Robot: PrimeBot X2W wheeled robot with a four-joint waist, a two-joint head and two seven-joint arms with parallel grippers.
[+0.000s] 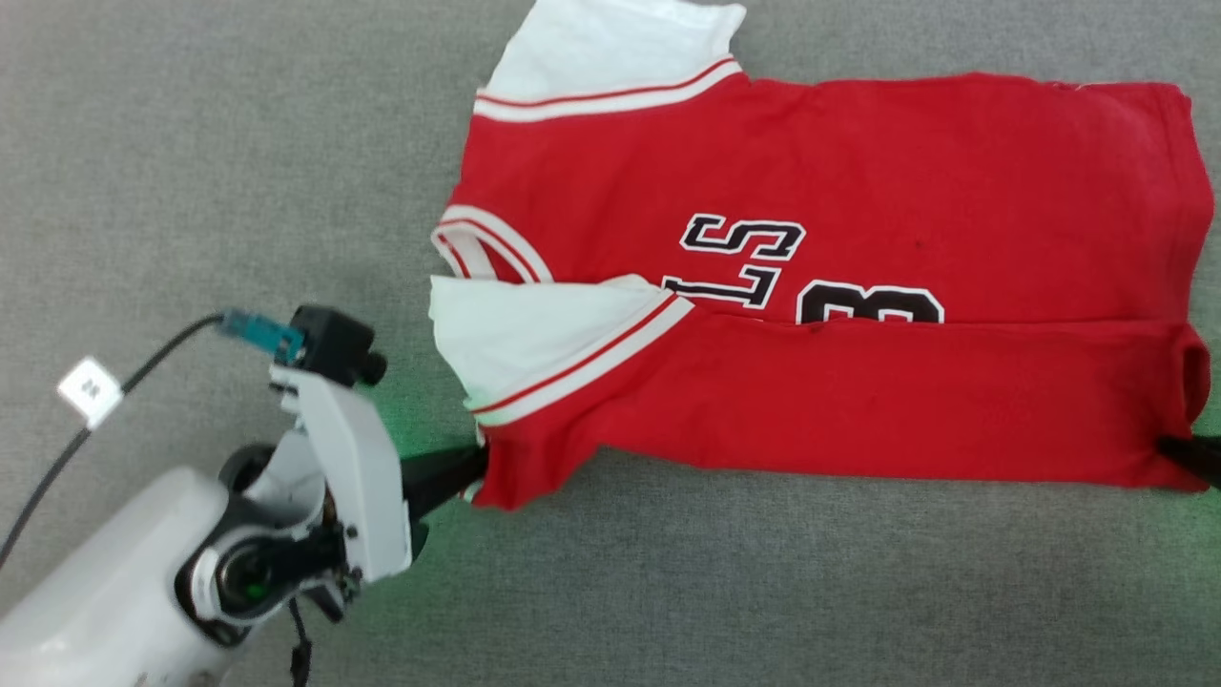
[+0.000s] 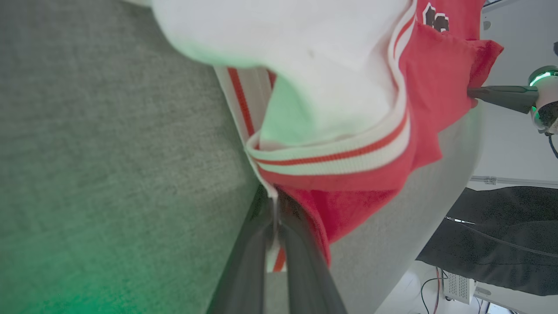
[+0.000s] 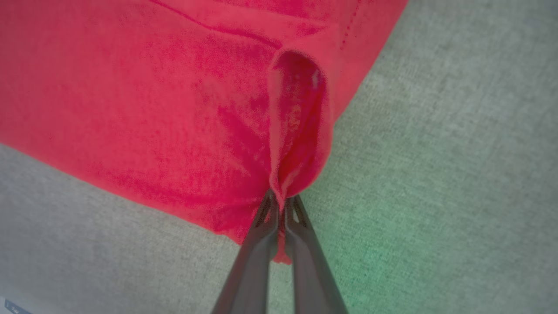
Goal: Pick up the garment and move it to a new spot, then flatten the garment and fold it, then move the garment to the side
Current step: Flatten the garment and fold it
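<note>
Head view: the bright red jersey-style shirt with white short sleeves and black, white-outlined lettering [image 1: 858,191] lies flat on the grey cloth-covered desk [image 1: 191,143], from the middle to the right edge. Collar end is left, hem right. Its near long side is folded up over the lower part of the lettering. My left gripper [image 1: 474,460] sits at the fold's near-left corner, and my right gripper [image 1: 1166,447] at the near-right corner.

Left wrist view: left gripper [image 2: 273,209] has its fingers together, clamped on the striped collar trim [image 2: 340,157] and the red cloth under it.

Right wrist view: right gripper [image 3: 279,198] is pinched tight on a bunched loop of red hem. Can't tell if that corner is off the desk.

My read: fold step, one lengthways fold in, both near corners gripped. The next move needs both grippers opening, letting go of that edge. Keep the cloth taut so the sleeve doesn't slip out.
</note>
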